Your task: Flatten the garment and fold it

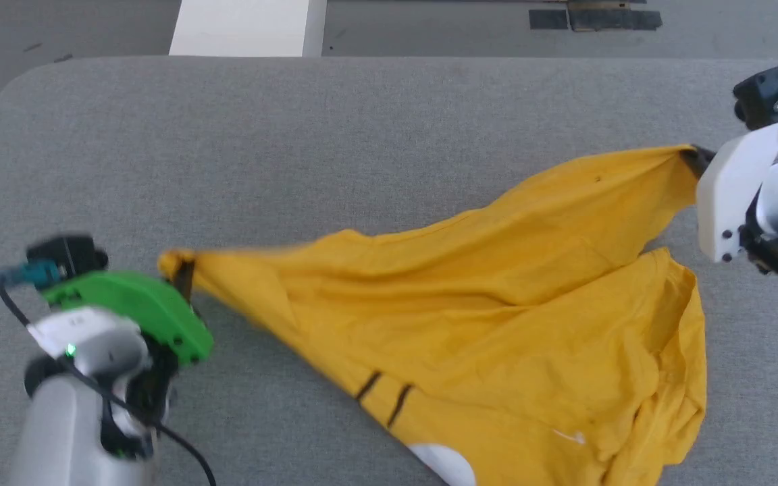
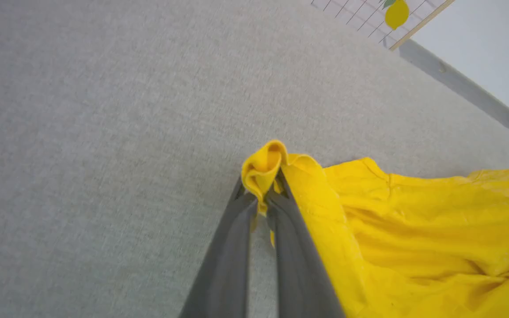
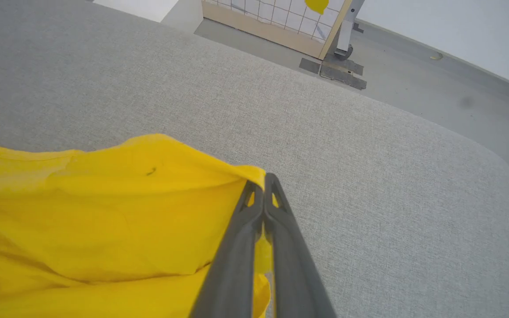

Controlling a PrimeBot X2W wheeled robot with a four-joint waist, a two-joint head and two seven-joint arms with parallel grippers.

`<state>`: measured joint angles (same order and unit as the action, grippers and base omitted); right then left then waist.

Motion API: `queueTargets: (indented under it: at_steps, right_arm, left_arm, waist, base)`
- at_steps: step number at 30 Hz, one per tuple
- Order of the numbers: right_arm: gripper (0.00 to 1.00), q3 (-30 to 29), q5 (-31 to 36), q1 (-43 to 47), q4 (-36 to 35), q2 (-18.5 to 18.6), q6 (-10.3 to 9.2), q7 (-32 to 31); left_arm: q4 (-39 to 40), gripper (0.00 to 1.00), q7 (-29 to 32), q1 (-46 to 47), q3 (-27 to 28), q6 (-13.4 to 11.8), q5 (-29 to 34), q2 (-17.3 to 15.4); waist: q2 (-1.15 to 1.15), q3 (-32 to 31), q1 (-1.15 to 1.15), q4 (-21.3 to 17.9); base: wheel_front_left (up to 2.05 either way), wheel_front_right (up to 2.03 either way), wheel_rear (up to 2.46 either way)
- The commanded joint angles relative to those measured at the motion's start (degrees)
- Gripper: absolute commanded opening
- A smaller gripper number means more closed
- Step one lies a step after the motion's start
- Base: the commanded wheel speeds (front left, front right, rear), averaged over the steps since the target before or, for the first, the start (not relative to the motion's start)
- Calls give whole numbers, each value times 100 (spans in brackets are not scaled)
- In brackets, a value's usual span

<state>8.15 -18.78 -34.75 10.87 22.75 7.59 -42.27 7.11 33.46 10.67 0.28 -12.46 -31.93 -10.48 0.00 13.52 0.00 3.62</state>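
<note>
The garment (image 1: 497,324), a yellow T-shirt with black stripes and a white patch near its lower edge, lies stretched and rumpled across the grey table (image 1: 362,155). My left gripper (image 1: 183,278) is shut on the garment's left corner, and the left wrist view shows a yellow fold (image 2: 265,170) pinched between the dark fingers (image 2: 237,229). At the right, my right gripper (image 1: 694,159) is shut on another corner, lifted a little off the table. The right wrist view shows the garment (image 3: 104,212) held at the tips of the closed fingers (image 3: 276,238).
The grey padded table has rounded corners, and its far edge (image 1: 389,59) borders a grey floor. A white block (image 1: 247,27) stands beyond that edge. A gridded panel with a yellow shape (image 3: 281,17) stands on the floor past the table.
</note>
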Motion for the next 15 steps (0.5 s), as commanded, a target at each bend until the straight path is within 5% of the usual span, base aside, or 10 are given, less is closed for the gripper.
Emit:
queueTargets:
  at_steps: [1, 9, 15]
  right_arm:
    - [0, -38, -55, -157, 5, 60, -10, 3]
    - [0, 15, 97, -1590, 125, 367, -10, -300]
    - [0, -307, 489, -3283, 768, 89, -10, -17]
  left_arm:
    - [37, 0, -62, 324, 9, 90, -44, -74]
    - [-709, 0, -88, 2724, -258, 383, 380, -521]
    - [-1563, 0, -314, 4778, -461, 506, 821, -751]
  waist:
    - [0, -50, 0, 8]
    - [0, 146, 0, -177]
    - [0, 421, 0, -494]
  base:
    - [0, 0, 0]
    - [0, 0, 0]
    - [0, 0, 0]
